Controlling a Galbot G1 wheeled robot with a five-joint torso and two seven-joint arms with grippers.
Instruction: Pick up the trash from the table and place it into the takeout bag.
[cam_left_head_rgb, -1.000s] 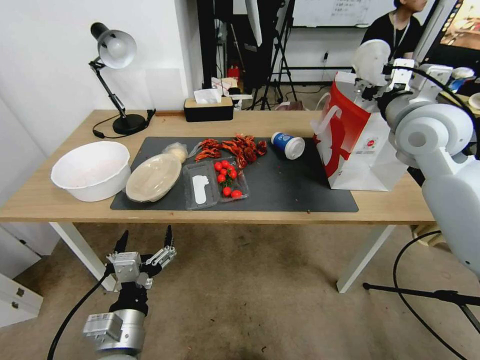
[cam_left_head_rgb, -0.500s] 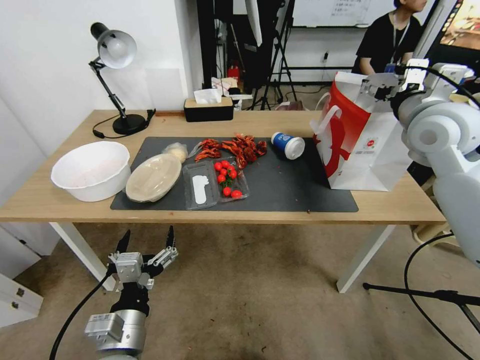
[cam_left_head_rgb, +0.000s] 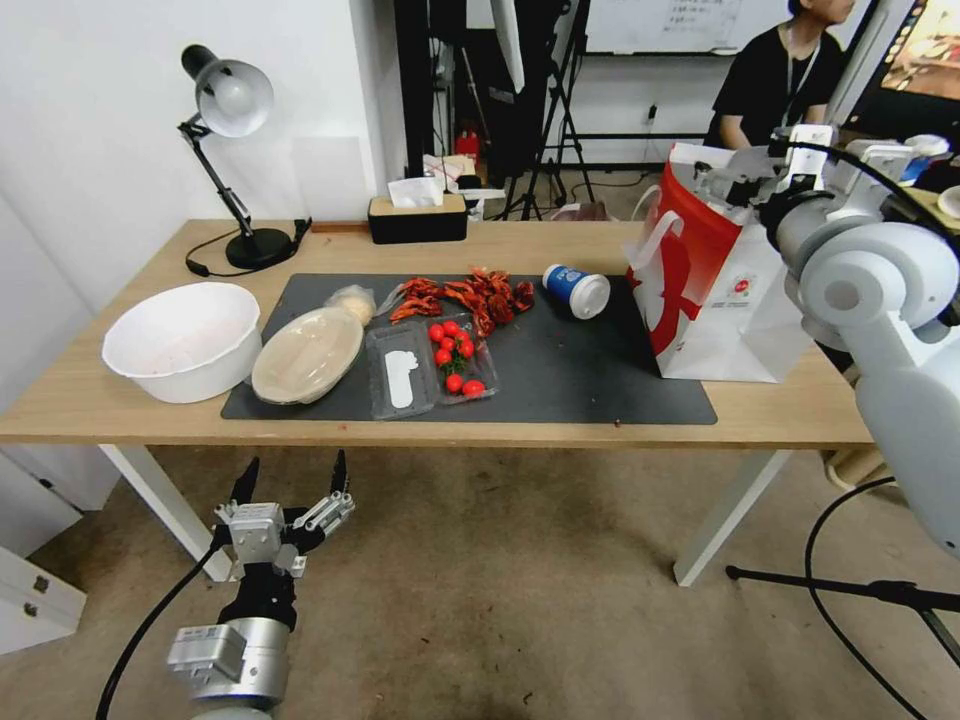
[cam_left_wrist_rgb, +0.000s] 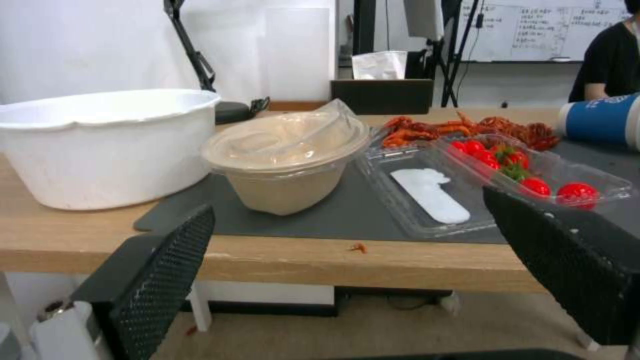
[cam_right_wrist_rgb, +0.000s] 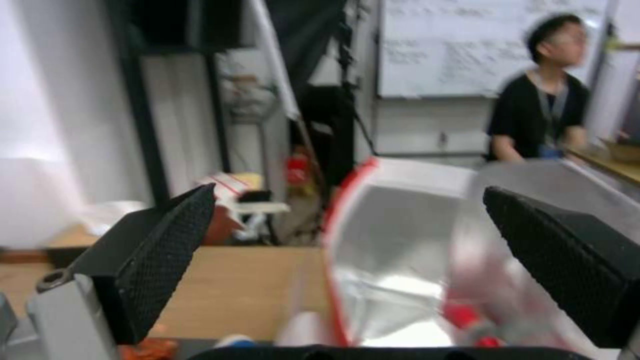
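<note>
The takeout bag (cam_left_head_rgb: 740, 310) stands open at the right end of the table (cam_left_head_rgb: 120, 410). My right gripper (cam_left_head_rgb: 735, 180) hovers over its mouth, open with nothing between the fingers. In the right wrist view the gripper (cam_right_wrist_rgb: 348, 192) points level across the bag's mouth, and inside something red (cam_right_wrist_rgb: 467, 317) lies blurred at the bottom. On the dark mat (cam_left_head_rgb: 600, 390) lie a blue paper cup (cam_left_head_rgb: 575, 290) on its side, a beige lidded container (cam_left_head_rgb: 305, 355) and a small wrapped wad (cam_left_head_rgb: 352, 300). My left gripper (cam_left_head_rgb: 290, 480) hangs open just in front of the table's front edge, facing the container (cam_left_wrist_rgb: 287, 160).
A big white bowl (cam_left_head_rgb: 180, 340) sits at the table's left. A clear clamshell of cherry tomatoes (cam_left_head_rgb: 435, 365) and a heap of red shells (cam_left_head_rgb: 465, 292) lie mid-mat. A desk lamp (cam_left_head_rgb: 230, 110) and tissue box (cam_left_head_rgb: 417, 218) stand at the back.
A pale round thing at my right gripper above the bag one second ago is gone from it. The right gripper has stayed about level and shifted slightly left. The left arm has stayed put.
</note>
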